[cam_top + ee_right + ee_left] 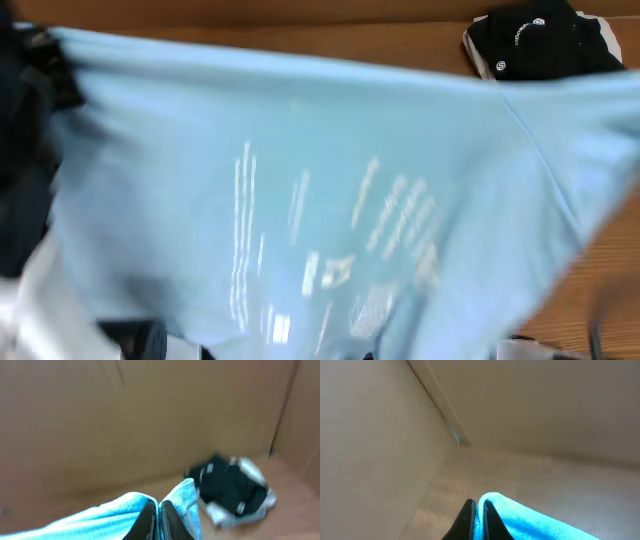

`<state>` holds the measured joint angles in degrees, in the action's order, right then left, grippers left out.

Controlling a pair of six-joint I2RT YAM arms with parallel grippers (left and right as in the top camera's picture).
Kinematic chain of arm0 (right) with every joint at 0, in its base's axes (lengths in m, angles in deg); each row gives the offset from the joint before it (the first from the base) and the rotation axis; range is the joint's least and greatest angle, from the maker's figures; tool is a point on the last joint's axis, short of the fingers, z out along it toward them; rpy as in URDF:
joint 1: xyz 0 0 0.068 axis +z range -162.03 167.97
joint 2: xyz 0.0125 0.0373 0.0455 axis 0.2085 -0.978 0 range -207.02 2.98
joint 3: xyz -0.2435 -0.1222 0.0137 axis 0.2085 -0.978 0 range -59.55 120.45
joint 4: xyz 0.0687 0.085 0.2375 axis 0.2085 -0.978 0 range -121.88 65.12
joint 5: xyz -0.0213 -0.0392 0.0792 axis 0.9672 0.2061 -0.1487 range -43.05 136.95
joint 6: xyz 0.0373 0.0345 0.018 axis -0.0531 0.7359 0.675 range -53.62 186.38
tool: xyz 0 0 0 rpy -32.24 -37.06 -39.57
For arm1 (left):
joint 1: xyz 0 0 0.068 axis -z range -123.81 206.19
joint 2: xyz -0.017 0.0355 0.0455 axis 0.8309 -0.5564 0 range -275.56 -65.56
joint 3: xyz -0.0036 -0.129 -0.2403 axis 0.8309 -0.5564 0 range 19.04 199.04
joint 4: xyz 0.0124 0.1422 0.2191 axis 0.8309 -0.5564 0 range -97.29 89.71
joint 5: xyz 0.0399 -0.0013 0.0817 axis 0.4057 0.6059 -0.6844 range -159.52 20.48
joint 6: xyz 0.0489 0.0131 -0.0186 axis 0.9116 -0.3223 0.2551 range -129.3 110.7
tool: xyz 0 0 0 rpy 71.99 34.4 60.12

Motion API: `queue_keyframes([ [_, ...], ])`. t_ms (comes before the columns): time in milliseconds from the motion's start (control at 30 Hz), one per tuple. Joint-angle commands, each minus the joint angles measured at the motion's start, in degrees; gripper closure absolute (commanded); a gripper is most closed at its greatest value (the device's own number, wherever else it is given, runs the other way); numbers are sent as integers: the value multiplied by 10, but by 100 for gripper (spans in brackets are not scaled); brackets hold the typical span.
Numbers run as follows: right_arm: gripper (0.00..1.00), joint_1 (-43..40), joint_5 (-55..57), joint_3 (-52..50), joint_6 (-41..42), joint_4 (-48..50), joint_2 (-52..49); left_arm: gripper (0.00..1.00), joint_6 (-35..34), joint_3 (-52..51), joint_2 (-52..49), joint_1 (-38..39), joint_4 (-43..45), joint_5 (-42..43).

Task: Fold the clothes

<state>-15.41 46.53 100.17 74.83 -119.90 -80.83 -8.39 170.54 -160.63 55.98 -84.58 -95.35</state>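
The left gripper (478, 506) is pointing up from the bottom edge of the view, its two dark fingers (466, 519) pressing together on a fold of the sky-blue T-shirt (535, 524). The soft fabric is bulging over the right-hand fingertip and trailing away towards the lower right corner. Behind it, plain beige panels (545, 405) are filling the rest of the view, slightly blurred. A thin dark seam (436, 397) is running diagonally down from the top edge, ending at a small greyish smudge where a fainter crease is heading off to the right.
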Motion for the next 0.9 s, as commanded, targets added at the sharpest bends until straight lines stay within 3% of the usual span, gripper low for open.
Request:
queue_keyframes([
  [0, 96, -5, -22, -65, -31, 9, -77, 96, -23, -24, -75, -17, -10, -41],
  [267, 96, -5, -73, -203, -44, 102, -267, 96, -22, -29, -258, -17, 9, -43],
  [500, 96, -4, -109, -230, -57, 241, -408, 96, -15, -29, -395, -37, 123, -48],
  [700, 96, -3, -109, -229, -57, 291, -425, 96, -15, -29, -429, -44, 182, -47],
  [867, 96, 3, -137, -226, -57, 223, -425, 96, -11, -28, -428, -44, 176, -47],
])
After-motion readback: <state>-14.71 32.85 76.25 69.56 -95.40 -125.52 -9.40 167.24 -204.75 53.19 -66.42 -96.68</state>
